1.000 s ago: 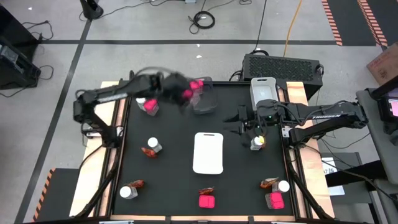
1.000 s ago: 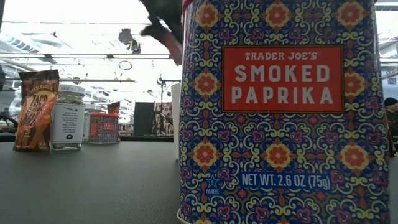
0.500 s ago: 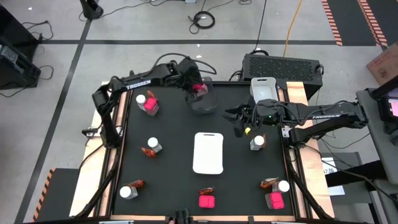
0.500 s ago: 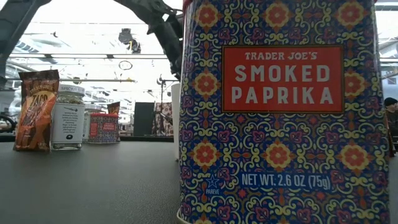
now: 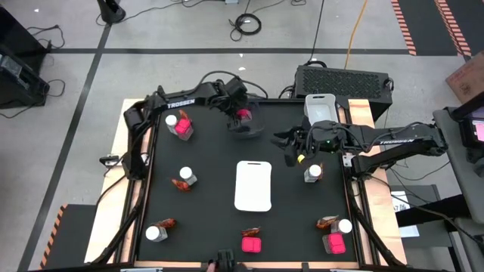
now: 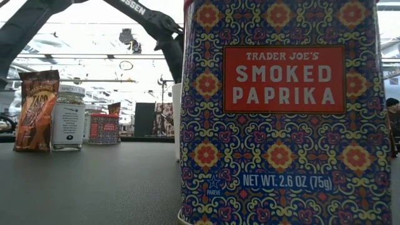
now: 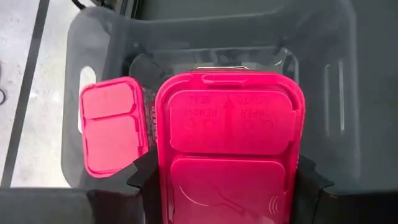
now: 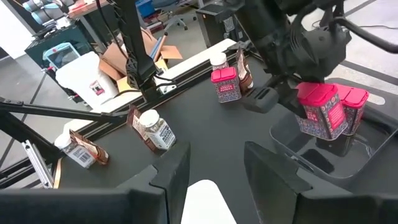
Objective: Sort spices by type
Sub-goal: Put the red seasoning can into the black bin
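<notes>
My left gripper (image 5: 242,113) is shut on a pink-lidded spice tin (image 7: 229,149) inside the grey bin (image 5: 251,128) at the table's far middle. A second pink tin (image 7: 113,127) stands in that bin beside it. The right wrist view shows both tins (image 8: 318,111), (image 8: 352,102) side by side. My right gripper (image 5: 292,153) hovers open right of the bin, above the table, with nothing between its fingers (image 8: 168,177). A white-capped jar (image 5: 313,173) stands on the table near it. My left gripper pinches the tin between its two fingers on two opposite side walls (image 7: 163,182), just under the pink lid. The fingers (image 7: 140,179) come from above, slanting down. The tin stays upright in the bin; whether its base rests on the bin floor I cannot tell.
The white tray (image 5: 253,185) lies at the centre. Spread over the table are a tin and jar (image 5: 181,127), a jar and packet (image 5: 184,177), a jar and packet (image 5: 157,230), a tin and packet (image 5: 252,242), and a group (image 5: 333,234). A pale bin (image 5: 319,109) stands far right.
My left gripper has carried the pink tin toward the table's right and down into the grey bin, rolling as it went; the tin now stands next to the other pink tin. My right gripper has rolled at the wrist while staying in place.
</notes>
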